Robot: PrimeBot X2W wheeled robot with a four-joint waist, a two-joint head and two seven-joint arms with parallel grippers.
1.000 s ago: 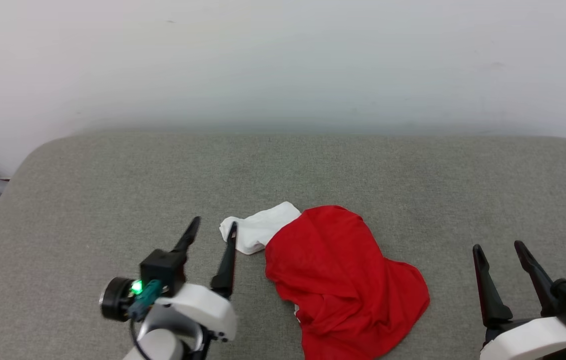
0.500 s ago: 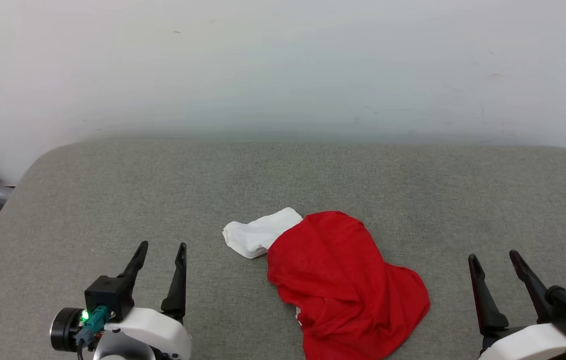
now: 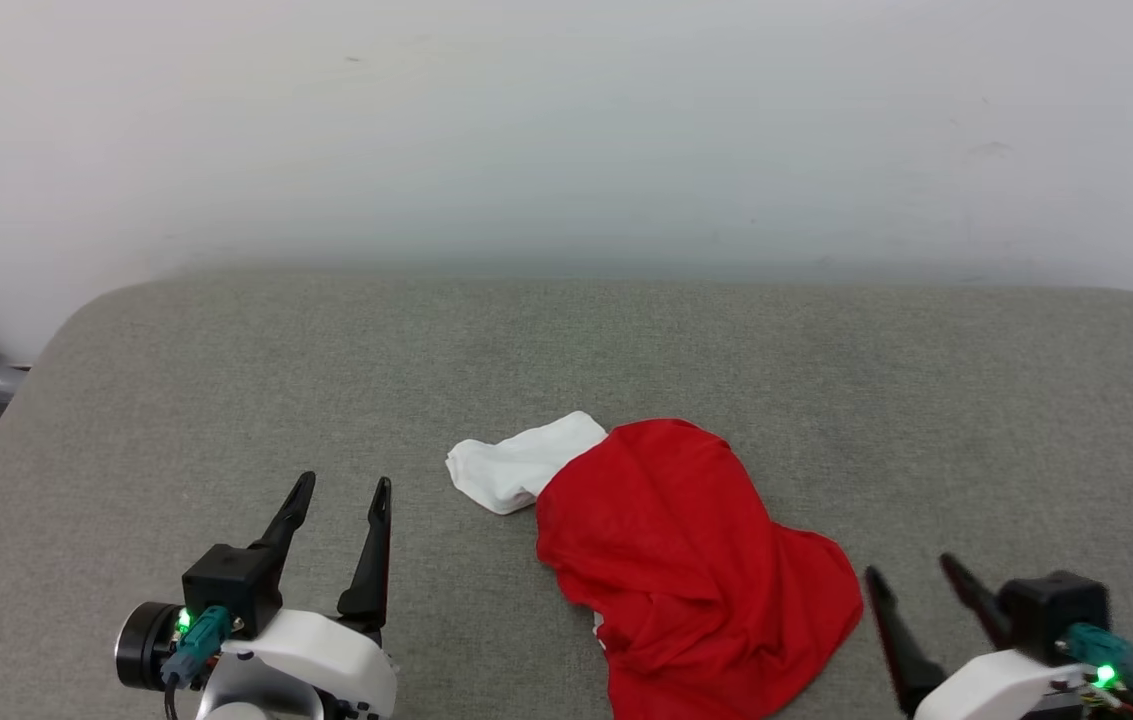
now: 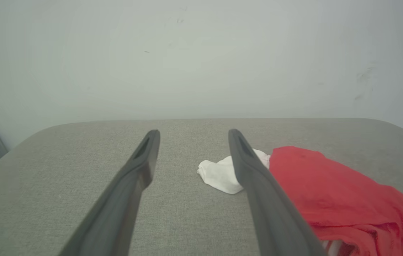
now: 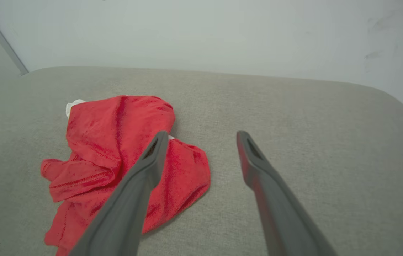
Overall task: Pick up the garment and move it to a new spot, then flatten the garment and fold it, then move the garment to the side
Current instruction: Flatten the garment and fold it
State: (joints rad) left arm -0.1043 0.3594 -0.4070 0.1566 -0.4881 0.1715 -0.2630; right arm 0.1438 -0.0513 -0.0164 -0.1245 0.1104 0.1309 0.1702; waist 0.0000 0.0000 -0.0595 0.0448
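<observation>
Nearest, the left gripper (image 3: 343,490), two long dark tapering fingers on a white wrist, stands with its jaws spread wide and nothing between them. It is over the grey woven padded surface (image 3: 176,400), apart from the cloth. The right gripper (image 3: 911,570), built the same, is just as open and empty, and its fingertips are just beside the red hem.

Between them lies the garment (image 3: 686,560), a crumpled red jersey-knit shirt heaped near the front middle of the surface, its near end running off the head view's bottom edge. One white short sleeve (image 3: 521,465) is bunched at its far left corner.

The heap is the main hazard, since the folds overlap and the front cannot be seen. A pinch that takes only the top layer would probably let the rest trail and twist. A pinch through several layers would lift a wad that resists flattening. Because the two grippers sit at unequal distances from the cloth, uneven closing could skew the shirt. Fingers driven too deep might snag the padding instead of the knit. A weak hold on the thin sleeve may slip.

Farther back, open grey surface leaves room for a new spot, but an overlong carry would bring the cloth to the plain white wall (image 3: 566,120).
</observation>
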